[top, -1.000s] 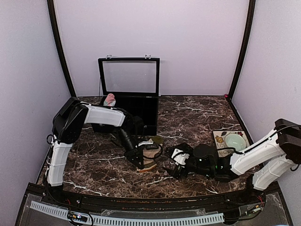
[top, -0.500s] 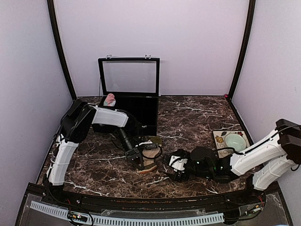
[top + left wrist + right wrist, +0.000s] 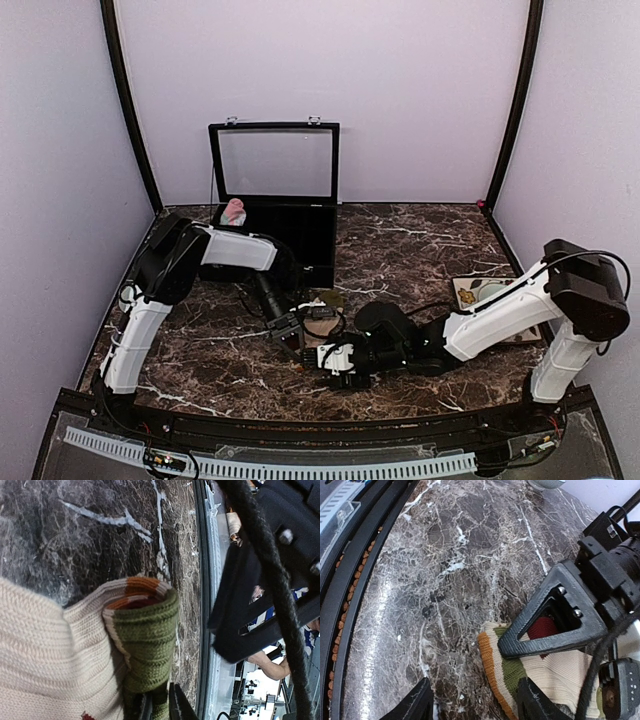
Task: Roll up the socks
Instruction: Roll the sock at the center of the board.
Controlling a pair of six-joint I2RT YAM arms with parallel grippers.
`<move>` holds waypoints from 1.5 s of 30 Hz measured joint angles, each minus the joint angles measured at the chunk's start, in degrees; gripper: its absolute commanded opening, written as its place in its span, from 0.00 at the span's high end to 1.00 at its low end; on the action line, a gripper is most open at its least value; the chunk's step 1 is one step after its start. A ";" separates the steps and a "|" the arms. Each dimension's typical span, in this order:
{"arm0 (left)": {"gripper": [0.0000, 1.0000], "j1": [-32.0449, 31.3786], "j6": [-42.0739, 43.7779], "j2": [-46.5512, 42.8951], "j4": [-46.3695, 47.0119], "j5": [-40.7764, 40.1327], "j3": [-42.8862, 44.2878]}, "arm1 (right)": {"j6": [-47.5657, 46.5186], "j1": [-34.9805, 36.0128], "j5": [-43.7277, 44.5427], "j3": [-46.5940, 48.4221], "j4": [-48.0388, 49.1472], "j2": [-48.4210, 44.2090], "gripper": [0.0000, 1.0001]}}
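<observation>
My left jaws pinch the tan sock (image 3: 50,645) by its rolled striped end, near the worktop's (image 3: 400,250) front edge. My right jaws stand open just beside it, marble and the sock's edge between them. The pink sock (image 3: 234,211) sits in the black box (image 3: 300,235).

The dark marble table (image 3: 420,250) bears 1 black case (image 3: 290,228), 1 tan sock (image 3: 557,675) and 1 patterned mat (image 3: 466,293).

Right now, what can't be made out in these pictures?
- pink sock: top view, mostly hidden behind the black box's wall, too small for detail.
- tan sock: top view, mostly covered by the left gripper and right gripper; left wrist view crops it at left and bottom edges.
- dish: top view, the right arm crosses most of it.
</observation>
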 measured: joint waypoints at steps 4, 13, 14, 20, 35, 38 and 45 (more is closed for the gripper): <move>0.83 0.00 0.00 0.33 -0.59 -0.02 0.46 | -3.23 -0.13 -0.31 2.21 -1.31 3.39 0.44; 0.83 0.00 0.02 0.33 -0.66 -0.04 0.48 | -8.22 -1.73 0.96 3.78 -1.33 5.60 0.44; 0.83 0.00 0.02 0.33 -0.66 -0.04 0.48 | -8.50 -1.90 1.22 3.91 -1.36 5.64 0.45; 0.83 0.00 0.00 0.35 -0.68 -0.04 0.50 | -9.79 -2.80 1.25 4.66 -1.79 6.73 0.55; 0.76 0.07 0.00 0.48 -1.18 0.02 0.74 | -9.01 -4.00 -0.17 6.45 -3.76 8.74 0.92; 0.73 0.33 -0.46 0.28 -1.42 0.33 0.66 | -7.58 -4.57 -1.99 6.88 -4.59 8.81 0.97; 0.68 0.68 -4.39 -6.23 6.29 -3.39 -5.35 | -1.66 -5.25 -4.94 6.86 -3.08 9.99 1.00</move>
